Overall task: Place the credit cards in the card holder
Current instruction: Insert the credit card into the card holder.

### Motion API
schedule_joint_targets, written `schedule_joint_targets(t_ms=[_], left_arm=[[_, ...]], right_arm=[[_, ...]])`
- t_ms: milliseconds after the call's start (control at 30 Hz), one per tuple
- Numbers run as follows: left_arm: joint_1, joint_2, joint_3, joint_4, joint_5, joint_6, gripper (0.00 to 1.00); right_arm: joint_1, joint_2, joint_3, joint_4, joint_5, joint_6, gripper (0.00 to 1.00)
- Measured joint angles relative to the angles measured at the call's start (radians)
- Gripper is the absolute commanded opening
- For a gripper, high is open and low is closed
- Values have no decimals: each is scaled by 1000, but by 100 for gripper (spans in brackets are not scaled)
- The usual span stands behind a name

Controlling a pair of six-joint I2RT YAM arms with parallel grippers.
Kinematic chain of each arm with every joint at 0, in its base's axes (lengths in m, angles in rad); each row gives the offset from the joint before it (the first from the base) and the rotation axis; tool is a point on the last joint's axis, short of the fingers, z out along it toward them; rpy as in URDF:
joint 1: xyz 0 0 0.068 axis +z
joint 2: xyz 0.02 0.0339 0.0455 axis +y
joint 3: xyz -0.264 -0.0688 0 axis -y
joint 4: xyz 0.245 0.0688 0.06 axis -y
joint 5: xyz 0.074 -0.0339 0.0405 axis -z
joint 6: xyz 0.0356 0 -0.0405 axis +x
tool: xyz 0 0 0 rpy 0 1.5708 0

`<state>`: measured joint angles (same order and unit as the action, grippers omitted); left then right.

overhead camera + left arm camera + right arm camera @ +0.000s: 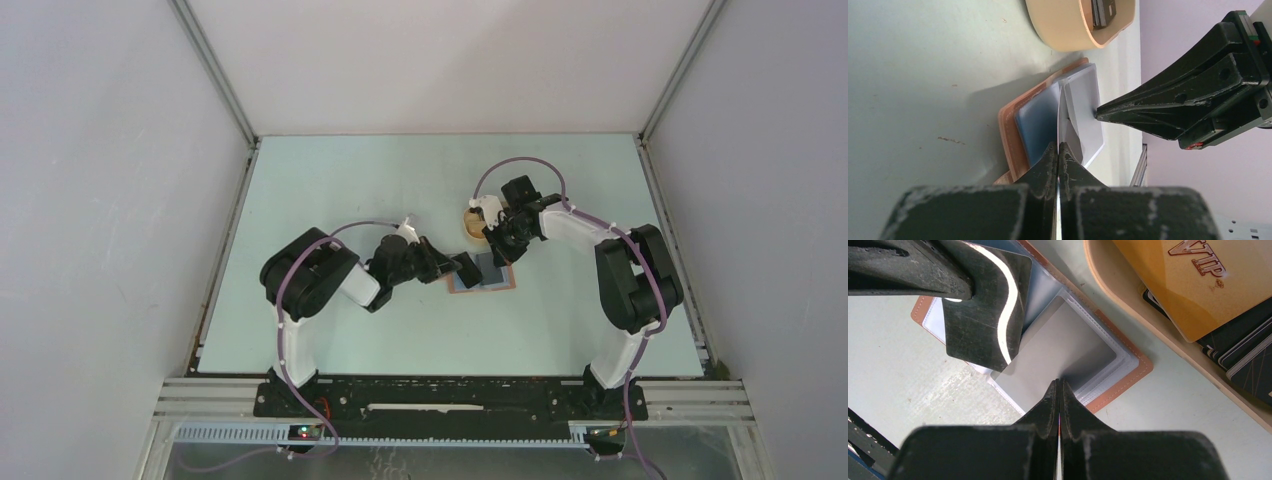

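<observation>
The card holder [486, 279] lies open on the table, with a reddish-brown rim [1120, 385] and clear bluish-grey pockets [1038, 125]. My left gripper [1058, 145] is shut on a dark credit card with a white curved stripe [985, 310], held nearly flat over the holder's left half. My right gripper [1058, 382] is shut, its tips pressing down on the grey page [1058, 347] of the holder's right half. An orange-yellow credit card [1198, 285] lies in the beige tray [1128, 305] on top of black cards [1243, 355].
The beige oval tray [470, 222] stands just behind the holder, close to the right wrist. In the left wrist view the right gripper's fingers [1168, 107] reach in from the right, near the held card. White walls enclose the table on three sides.
</observation>
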<state>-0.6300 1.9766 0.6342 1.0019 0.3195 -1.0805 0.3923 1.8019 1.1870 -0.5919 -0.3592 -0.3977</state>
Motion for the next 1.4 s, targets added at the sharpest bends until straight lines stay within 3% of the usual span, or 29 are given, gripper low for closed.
schedule_joint_targets(t_ms=[1100, 1400], left_arm=[[-13, 5, 124, -217, 74, 18, 0], [-13, 23, 171, -280, 94, 18, 4]], right_arm=[[1, 0, 0, 0, 3, 0, 0], [8, 0, 0, 0, 6, 0, 0]])
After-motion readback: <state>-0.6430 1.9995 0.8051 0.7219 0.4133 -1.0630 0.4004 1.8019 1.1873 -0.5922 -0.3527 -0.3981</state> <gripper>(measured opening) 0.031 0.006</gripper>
